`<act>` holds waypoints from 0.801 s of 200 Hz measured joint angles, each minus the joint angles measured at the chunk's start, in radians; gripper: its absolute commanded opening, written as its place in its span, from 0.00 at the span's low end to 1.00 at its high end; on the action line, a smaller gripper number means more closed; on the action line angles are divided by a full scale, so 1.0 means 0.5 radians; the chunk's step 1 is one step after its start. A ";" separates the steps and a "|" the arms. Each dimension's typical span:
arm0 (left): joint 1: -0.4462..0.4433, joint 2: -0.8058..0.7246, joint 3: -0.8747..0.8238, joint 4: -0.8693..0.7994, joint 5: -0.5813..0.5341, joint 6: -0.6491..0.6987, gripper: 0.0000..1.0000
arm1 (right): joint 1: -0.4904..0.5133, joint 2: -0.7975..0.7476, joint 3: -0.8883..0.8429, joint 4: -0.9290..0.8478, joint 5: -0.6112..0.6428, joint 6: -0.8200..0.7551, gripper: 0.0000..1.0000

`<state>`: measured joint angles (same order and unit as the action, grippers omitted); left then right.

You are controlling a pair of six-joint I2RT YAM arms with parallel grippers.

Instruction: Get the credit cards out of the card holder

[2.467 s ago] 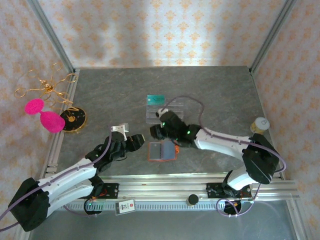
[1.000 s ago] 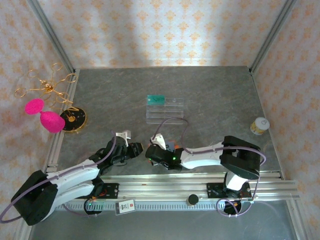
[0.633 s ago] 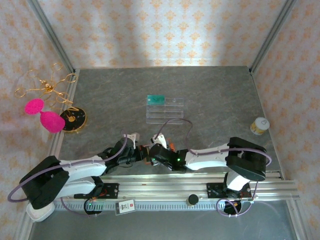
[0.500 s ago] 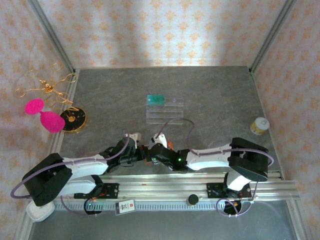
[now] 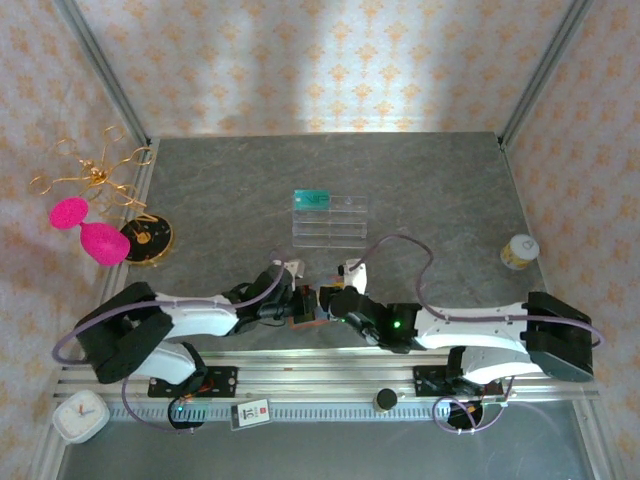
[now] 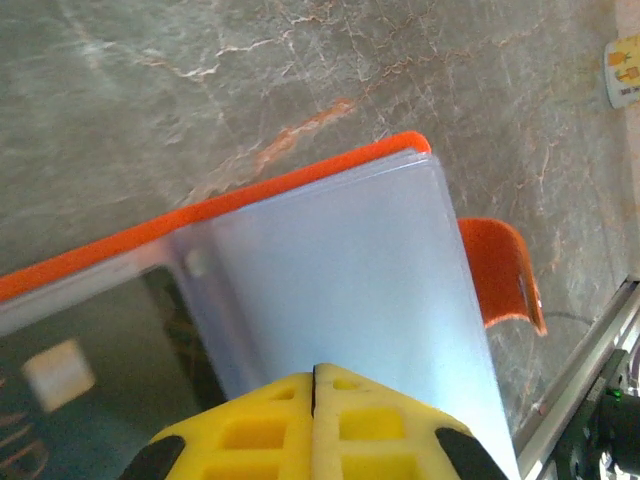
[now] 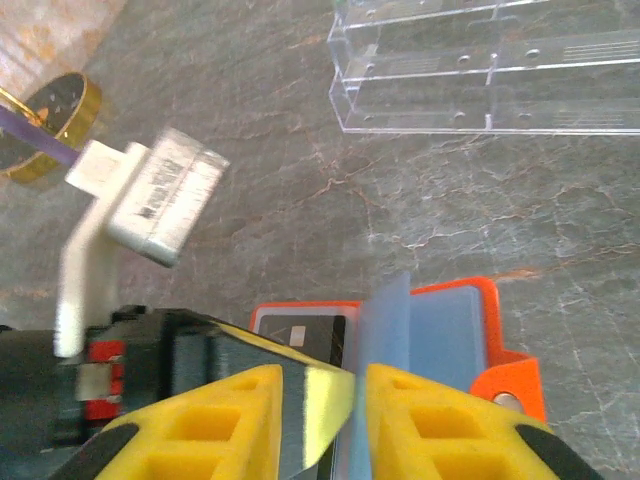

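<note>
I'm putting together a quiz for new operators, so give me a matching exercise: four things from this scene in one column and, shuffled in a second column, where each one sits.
Things:
1. card holder
2. green card
3. small jar
4. white clock

Places:
A. in the clear rack
B. off the table, at the near-left corner
C. at the middle of the table's near edge
D. by the table's right edge

Pairs: 1-C, 2-A, 3-D, 4-B
</note>
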<state>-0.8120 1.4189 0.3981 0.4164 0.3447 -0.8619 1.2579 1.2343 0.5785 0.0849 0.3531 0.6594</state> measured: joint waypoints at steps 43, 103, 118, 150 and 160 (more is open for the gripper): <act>0.000 0.163 0.093 0.039 0.024 -0.002 0.07 | -0.038 -0.050 -0.085 -0.001 -0.123 0.005 0.13; 0.000 0.087 0.092 0.043 0.021 -0.002 0.07 | -0.269 0.204 -0.094 0.163 -0.548 -0.057 0.07; 0.001 0.087 0.092 0.037 0.021 -0.002 0.07 | -0.300 0.278 -0.095 0.185 -0.584 -0.045 0.04; 0.017 -0.029 0.043 0.022 0.004 0.002 0.08 | -0.311 0.407 -0.160 0.198 -0.591 0.051 0.00; 0.033 -0.130 -0.005 -0.002 -0.025 0.012 0.09 | -0.311 0.432 -0.195 0.192 -0.576 0.089 0.00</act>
<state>-0.7956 1.3537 0.3954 0.4156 0.3321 -0.8558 1.1023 1.4502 0.4808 0.1806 0.0650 0.7040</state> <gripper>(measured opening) 0.083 0.041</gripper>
